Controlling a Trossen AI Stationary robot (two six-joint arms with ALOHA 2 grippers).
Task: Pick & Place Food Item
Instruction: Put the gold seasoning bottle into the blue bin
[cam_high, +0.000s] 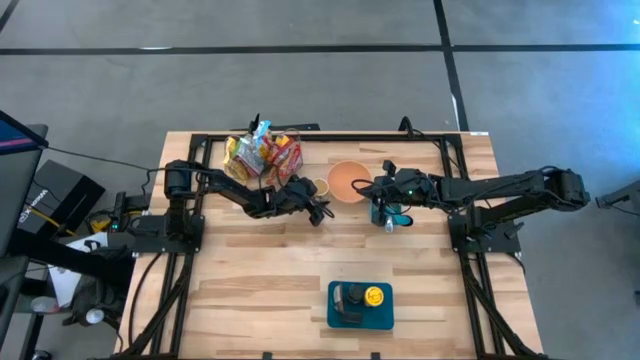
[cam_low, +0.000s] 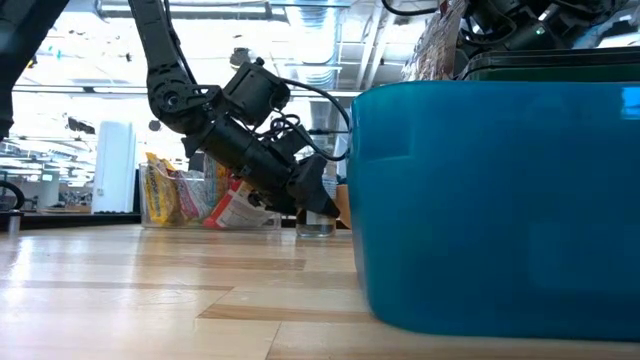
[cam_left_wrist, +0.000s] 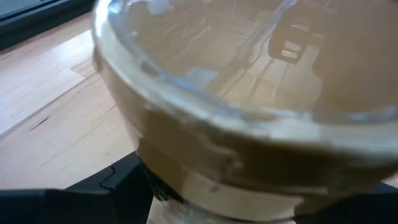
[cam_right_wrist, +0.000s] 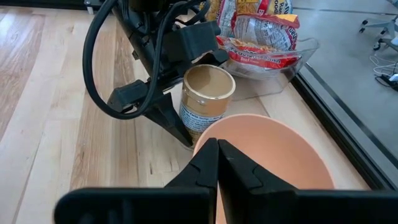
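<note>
At frame centre, the left gripper (cam_right_wrist: 180, 127) straddles the jar (cam_right_wrist: 207, 99), fingers spread for a grasp.
The right gripper (cam_right_wrist: 217, 163) hovers above the bowl (cam_right_wrist: 273, 155), jaws shut.

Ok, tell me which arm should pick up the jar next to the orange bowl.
Left. The left gripper already sits at the jar, one finger down its side. The right gripper is at the orange bowl, jaws together above it.

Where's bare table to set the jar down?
Free: the wood between the left gripper and the blue bin, and the table's left front. Crowded: the back edge, where snack tray, jar, orange bowl and right gripper bunch.
</note>
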